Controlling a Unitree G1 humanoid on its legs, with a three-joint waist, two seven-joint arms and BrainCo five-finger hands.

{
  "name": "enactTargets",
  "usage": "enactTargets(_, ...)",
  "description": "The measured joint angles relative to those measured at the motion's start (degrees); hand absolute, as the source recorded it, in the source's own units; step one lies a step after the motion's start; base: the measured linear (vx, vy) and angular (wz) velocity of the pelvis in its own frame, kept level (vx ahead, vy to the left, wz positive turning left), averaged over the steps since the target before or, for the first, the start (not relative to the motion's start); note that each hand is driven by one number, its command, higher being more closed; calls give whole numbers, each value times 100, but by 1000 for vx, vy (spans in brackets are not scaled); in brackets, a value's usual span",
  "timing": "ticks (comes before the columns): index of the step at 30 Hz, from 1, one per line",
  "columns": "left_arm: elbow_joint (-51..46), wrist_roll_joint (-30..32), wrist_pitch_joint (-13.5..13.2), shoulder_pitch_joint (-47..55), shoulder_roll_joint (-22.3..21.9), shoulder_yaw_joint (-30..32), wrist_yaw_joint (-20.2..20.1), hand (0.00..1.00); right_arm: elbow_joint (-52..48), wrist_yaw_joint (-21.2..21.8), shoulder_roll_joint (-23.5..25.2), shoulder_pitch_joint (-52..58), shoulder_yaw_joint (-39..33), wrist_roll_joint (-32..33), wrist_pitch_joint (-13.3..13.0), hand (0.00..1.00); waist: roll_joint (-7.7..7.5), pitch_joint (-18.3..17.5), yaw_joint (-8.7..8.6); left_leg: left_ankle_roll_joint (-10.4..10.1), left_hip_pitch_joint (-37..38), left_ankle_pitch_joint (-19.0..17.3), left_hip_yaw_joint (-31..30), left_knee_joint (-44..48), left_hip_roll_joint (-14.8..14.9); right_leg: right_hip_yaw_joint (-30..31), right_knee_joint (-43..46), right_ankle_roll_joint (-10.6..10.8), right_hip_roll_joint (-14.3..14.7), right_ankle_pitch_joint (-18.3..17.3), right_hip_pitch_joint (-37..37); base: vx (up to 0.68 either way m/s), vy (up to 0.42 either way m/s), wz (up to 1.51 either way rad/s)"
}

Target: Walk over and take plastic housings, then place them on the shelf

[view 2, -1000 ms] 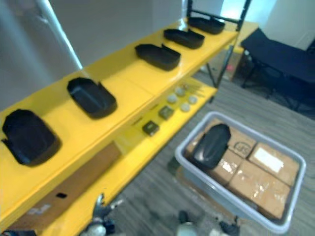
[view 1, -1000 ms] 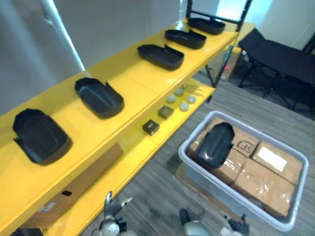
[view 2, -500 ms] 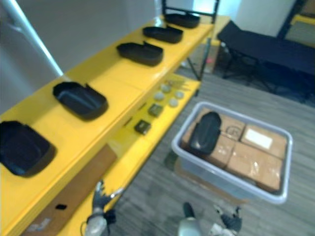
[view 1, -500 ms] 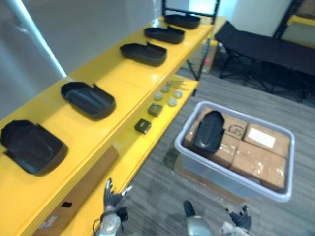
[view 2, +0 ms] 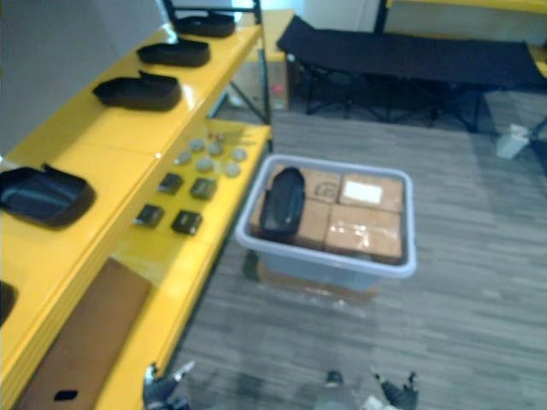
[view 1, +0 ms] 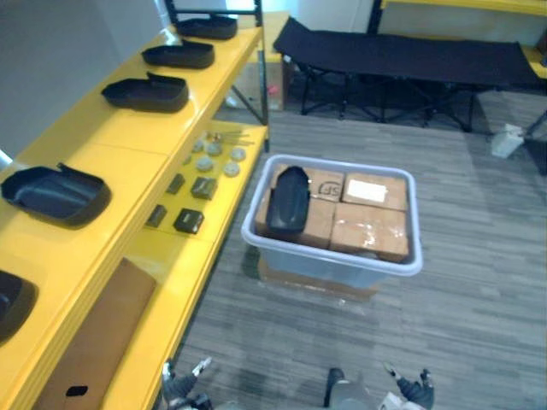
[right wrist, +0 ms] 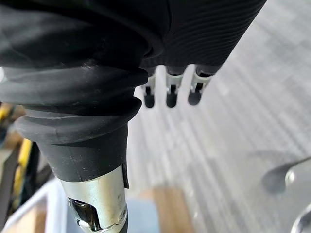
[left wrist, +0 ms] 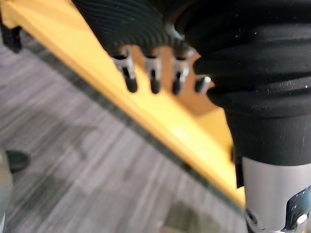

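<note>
Nearest, low in the head views: left robot hand (view 1: 181,386) and right robot hand (view 1: 411,390), both w/ fingers spread loose, grasping nothing. Wrist views agree: left fingers (left wrist: 153,80) hang straight beside the yellow shelf (view 1: 128,145), right fingers (right wrist: 168,92) straight over the floor (view 1: 479,282), grey striped carpet.

Next, robot's left, lower shelf level (view 1: 162,265): 1 brown cardboard sheet (view 1: 90,342), then 4 small dark blocks (view 1: 188,222), then pale round discs (view 1: 231,169), several, too small to count surely.

Centre, further ahead: 1 grey bin (view 1: 329,266) on the floor holding 4 cardboard boxes (view 1: 367,235). 1 box has a white label (view 1: 367,190), another a dark printed mark; print too small to read. 1 black plastic housing (view 1: 288,201) lies on the boxes at the bin's left side, hollow side up. It's well apart from both hands, ahead and roughly between them.

Upper shelf level: 5 shelf housings (view 1: 55,195) in a row running away, hollow side up, nearest one cut by the view edge.

Far: 1 black folding cot (view 1: 402,60).
</note>
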Motion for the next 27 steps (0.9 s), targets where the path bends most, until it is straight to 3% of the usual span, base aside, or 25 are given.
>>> enactTargets(4, -139, -2, -60, -143, -17, -12, 101, 0, -46, 251, -3, -8, 4, -255, -6, 0, -129, 35, 4, -16, -210, 30, 95, 12, -43, 30, -817, -56, 40, 465, 45, -103, -33, -20)
enactTargets(6, -251, -66, -57, -202, -103, -29, 138, 0, -341, 514, -29, 16, -2, -252, 5, 0, -156, 161, 16, -42, -209, 65, -11, 8, -106, 113, -847, -39, 42, 515, 6, -55, -19, -15)
enactTargets(10, -272, -95, 68, -229, -85, -73, 106, 0, -751, 629, -132, -119, 8, -263, -25, 0, -152, 174, 17, 14, -279, 36, -551, 10, -202, 169, -836, -32, 24, 542, -59, -9, 5, -8)
enactTargets(14, -286, -42, 167, -200, -62, -83, -84, 0, -923, 910, -332, -715, 30, 49, 35, 0, -171, 320, 216, 148, -310, -41, -872, 193, -343, 108, -834, 59, -136, 607, 70, -15, 65, 11)
enactTargets(18, -282, 5, 268, -157, 155, -258, -381, 0, -756, 1235, -652, -1612, 25, 478, 405, 0, -198, 409, 431, 217, -490, -86, -1185, 222, -493, -94, -834, 135, -303, 664, 68, -58, 65, 32)
enactTargets(23, -248, 316, -23, -157, 266, -243, -507, 0, -682, 1168, -681, -1970, 39, 898, 332, 0, -187, 455, 559, 244, -472, -105, -1312, 229, -582, -167, -831, 156, -390, 681, 165, -48, 37, 14)
enactTargets(27, -217, 668, -174, -156, 265, -241, -521, 0, -894, 714, -330, -1521, 119, 922, 130, 0, -189, 454, 519, 219, -360, -144, -1112, 188, -567, -8, -830, 157, -355, 683, 147, -28, 14, -22)
